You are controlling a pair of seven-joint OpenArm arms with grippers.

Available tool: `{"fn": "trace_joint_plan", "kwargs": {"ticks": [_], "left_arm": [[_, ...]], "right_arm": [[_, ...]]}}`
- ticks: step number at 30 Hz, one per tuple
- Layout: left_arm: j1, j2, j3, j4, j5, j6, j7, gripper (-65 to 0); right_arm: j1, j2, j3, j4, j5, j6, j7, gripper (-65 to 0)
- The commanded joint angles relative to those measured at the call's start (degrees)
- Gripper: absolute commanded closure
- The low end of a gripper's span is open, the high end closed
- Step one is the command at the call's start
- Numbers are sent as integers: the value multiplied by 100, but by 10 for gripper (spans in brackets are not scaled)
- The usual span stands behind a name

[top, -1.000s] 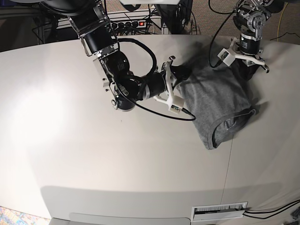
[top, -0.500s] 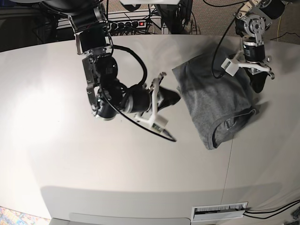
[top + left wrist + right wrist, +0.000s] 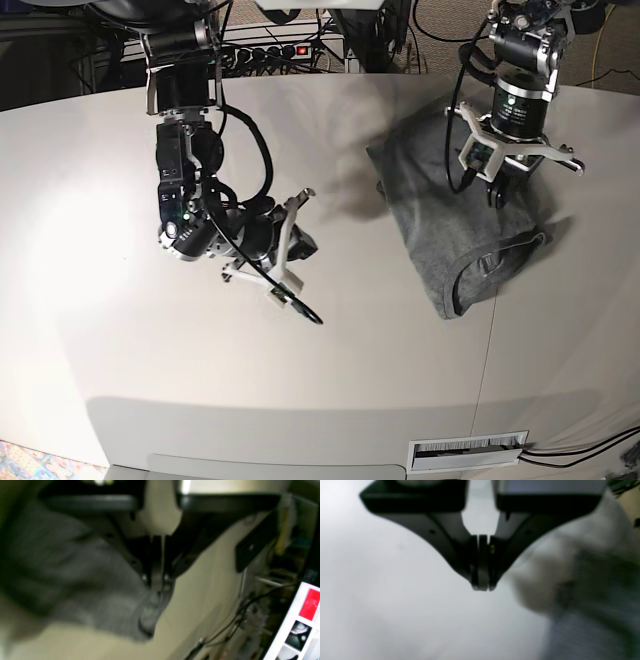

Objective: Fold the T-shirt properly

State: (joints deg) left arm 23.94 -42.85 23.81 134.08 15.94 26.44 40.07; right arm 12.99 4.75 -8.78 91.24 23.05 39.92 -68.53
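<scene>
Beside my right hand (image 3: 481,586), now pulled clear and pinched together empty, the T-shirt (image 3: 455,215) lies folded (left hand (image 3: 156,580) closed above it); smoothing comes next.

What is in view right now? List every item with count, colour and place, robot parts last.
T-shirt: one, heather grey, folded into a compact shape on the table's far right side.
Table: one, off-white, fills most of the base view.
Power strip: one, dark with a red switch, behind the table's far edge.
Vent grille: one, white, at the table's near edge.
Left gripper: one, black, above the T-shirt, jaws shut and empty.
Right gripper: one, black, over bare table left of the T-shirt, jaws shut and holding nothing.
</scene>
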Motion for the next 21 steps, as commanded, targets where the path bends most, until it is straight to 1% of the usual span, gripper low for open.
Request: {"fn": "trace_joint_plan", "kwargs": {"ticks": [1, 3, 4, 6, 8, 9, 12, 14, 19, 21], "left_arm": [[22, -48, -37, 92, -136, 70, -173, 0], [103, 76, -37, 92, -629, 28, -378, 0], [118, 184, -37, 92, -911, -66, -422, 0], [125, 448, -37, 92, -1394, -396, -468, 0], [127, 669, -35, 92, -1674, -601, -656, 0], [114, 767, -35, 24, -1757, -616, -741, 0], [72, 1032, -37, -446, -1858, -623, -813, 0], [66, 1137, -37, -857, -1858, -660, -903, 0], [61, 1141, -39, -1838, -1843, -756, -1191, 0], [63, 1139, -76, -2096, -1674, -935, -1211, 0]], "right_arm": [[129, 81, 15, 101, 17, 8, 155, 0], [129, 210, 20, 101, -42, 8, 149, 0], [127, 282, 22, 101, -42, 8, 149, 0], [129, 391, 22, 101, -35, 8, 149, 0], [129, 415, 24, 101, -37, 8, 146, 0], [129, 415, 24, 101, -7, 8, 144, 0], [129, 413, 24, 101, 164, 8, 125, 0], [129, 413, 24, 101, 177, 8, 105, 0], [127, 415, 26, 103, 179, 8, 103, 0], [129, 415, 26, 103, 179, 8, 105, 0]]}}
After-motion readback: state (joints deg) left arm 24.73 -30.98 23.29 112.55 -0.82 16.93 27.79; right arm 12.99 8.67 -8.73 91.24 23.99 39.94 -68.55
